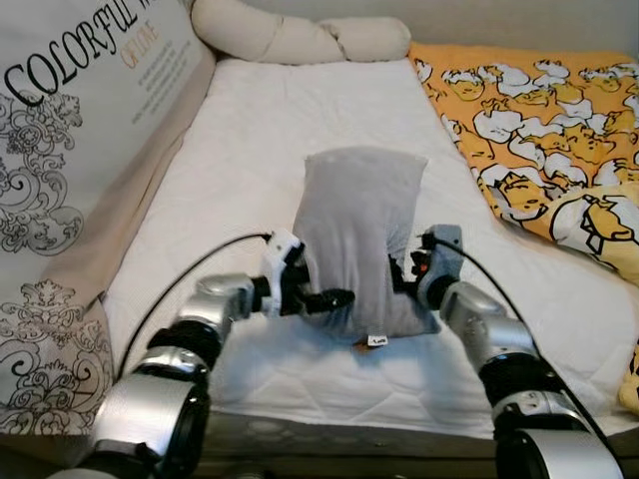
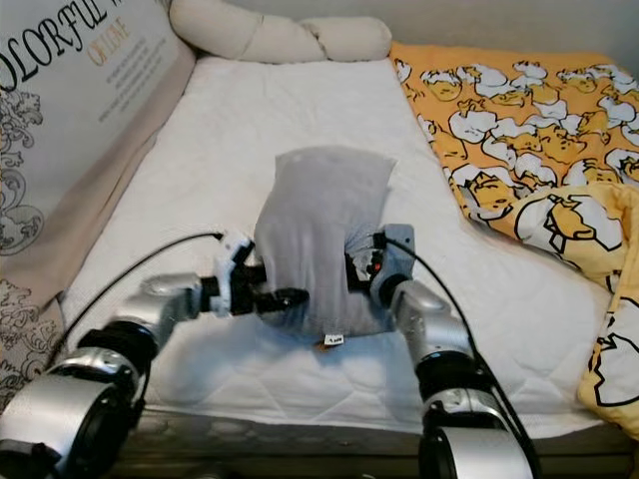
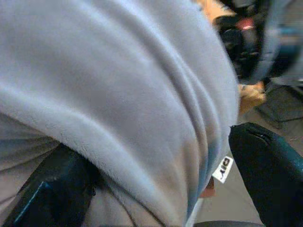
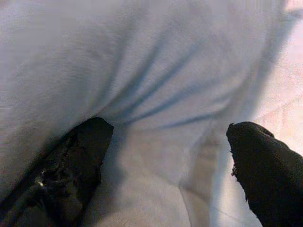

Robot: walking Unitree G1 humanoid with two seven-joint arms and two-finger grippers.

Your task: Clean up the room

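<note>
**Grey pillow gripped in both claws over the bed**

A grey pillow (image 1: 359, 235) is held upright between the two arms, above the near part of the white mattress (image 1: 250, 150). Its long axis runs up and down and leans slightly away from the robot; a small white tag (image 1: 376, 341) hangs at its lower edge.

The left claw (image 1: 318, 297) is pressed against the pillow's lower left side, and the right claw (image 1: 404, 271) against its lower right side, so the pillow lies directly between them, equally near to both arms. In the left wrist view the two black fingers (image 3: 54, 189) are seen spread wide, with the pillow's cloth bulging into the gap. The right wrist view shows the same: fingers (image 4: 71, 161) apart, the creased cloth pushed in between. Each claw has a side of the pillow between its fingers; the pillow appears to be held by the grip of both claws.

The next move is judged to turn on what lies beyond the pillow: the head of the bed, where a cream knotted cushion (image 1: 300, 35) lies. An orange patterned blanket (image 1: 529, 130) is crumpled along the right side of the mattress.

No containers are in view.
</note>
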